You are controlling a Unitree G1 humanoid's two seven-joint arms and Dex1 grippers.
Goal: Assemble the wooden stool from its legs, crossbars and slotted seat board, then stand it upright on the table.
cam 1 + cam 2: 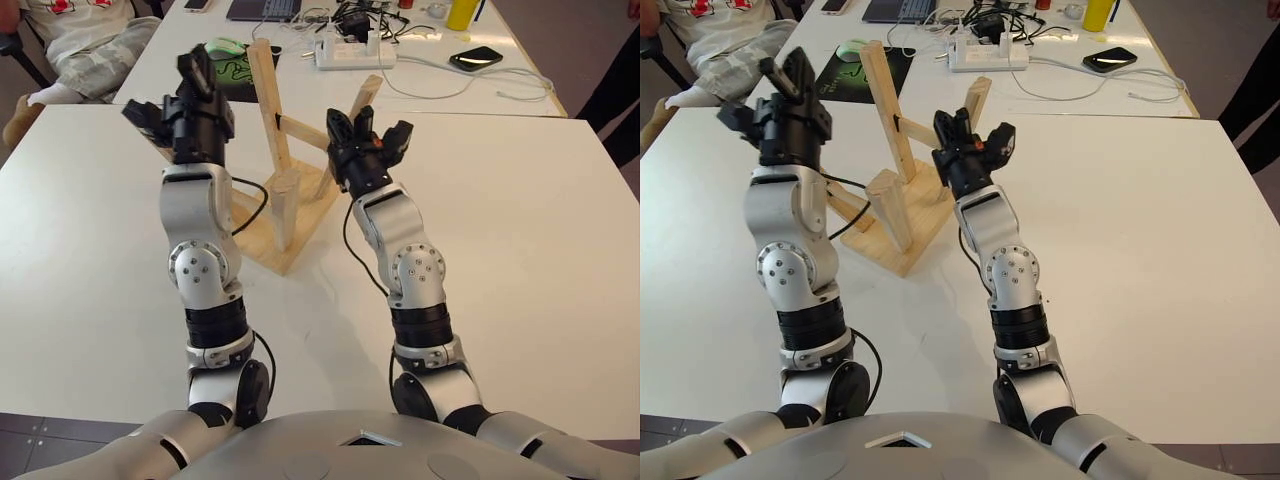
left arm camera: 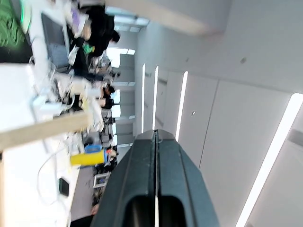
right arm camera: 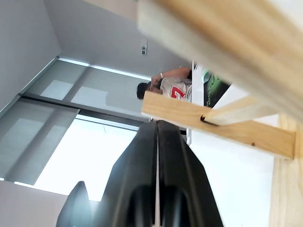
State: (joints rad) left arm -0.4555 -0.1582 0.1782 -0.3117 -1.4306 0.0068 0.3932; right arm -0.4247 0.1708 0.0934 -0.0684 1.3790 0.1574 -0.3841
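Left eye view: power strip [image 1: 355, 55] behind stool [image 1: 285, 215].

1. The stool [image 1: 288, 215] was pale, unpainted wood with a faint grain.
2. The table [image 1: 520, 230] under it was plain white.
3. The left gripper [image 2: 155, 142] and the right gripper [image 3: 156, 130] were matt black; the right one carried a small red-orange mark.
4. The mat [image 1: 235, 72] was black with a bright green line pattern.
5. The container [image 1: 462, 14] was yellow, and the power strip [image 1: 355, 55] was white.
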